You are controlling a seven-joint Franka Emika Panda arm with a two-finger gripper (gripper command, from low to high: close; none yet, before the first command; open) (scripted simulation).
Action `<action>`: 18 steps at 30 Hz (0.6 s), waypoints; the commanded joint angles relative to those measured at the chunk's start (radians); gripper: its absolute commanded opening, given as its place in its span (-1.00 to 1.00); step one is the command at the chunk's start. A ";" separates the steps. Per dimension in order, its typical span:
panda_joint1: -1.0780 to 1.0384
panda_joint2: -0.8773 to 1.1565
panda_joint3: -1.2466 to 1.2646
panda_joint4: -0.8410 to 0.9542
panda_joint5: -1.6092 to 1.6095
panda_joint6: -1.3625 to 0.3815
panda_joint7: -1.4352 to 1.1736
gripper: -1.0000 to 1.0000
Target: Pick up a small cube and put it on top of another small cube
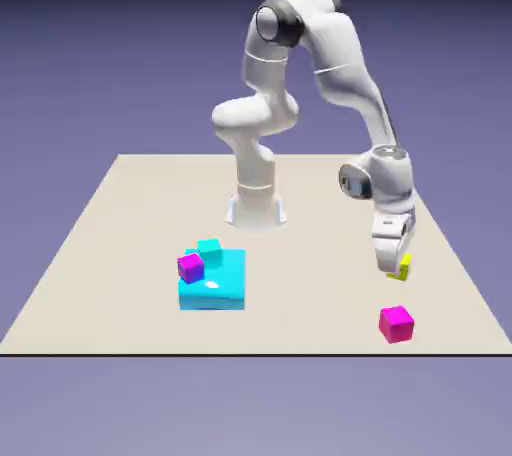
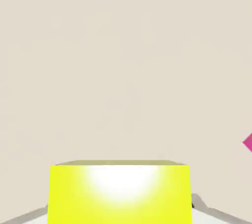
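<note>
Beige tabletop [image 1: 120,244] carries the yellow-green cube [image 1: 403,266] near its right side in the exterior view, jaws clamped on it: the pick is in hand. Next, lift and carry toward the nearby magenta cube [image 1: 396,324]

Two small cubes [image 1: 198,258] atop big block [image 1: 222,289], exterior view's left.

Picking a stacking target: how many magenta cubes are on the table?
2. One magenta cube sits on the big cyan block; the other magenta cube lies on the table near the gripper.
</note>
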 commanded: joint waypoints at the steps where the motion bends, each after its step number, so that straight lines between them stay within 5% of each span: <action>1: -0.036 -0.036 -0.007 -0.020 -0.006 -0.016 0.033 -1.00; 18: -0.641 -0.652 -0.129 -0.359 -0.112 -0.286 0.606 -1.00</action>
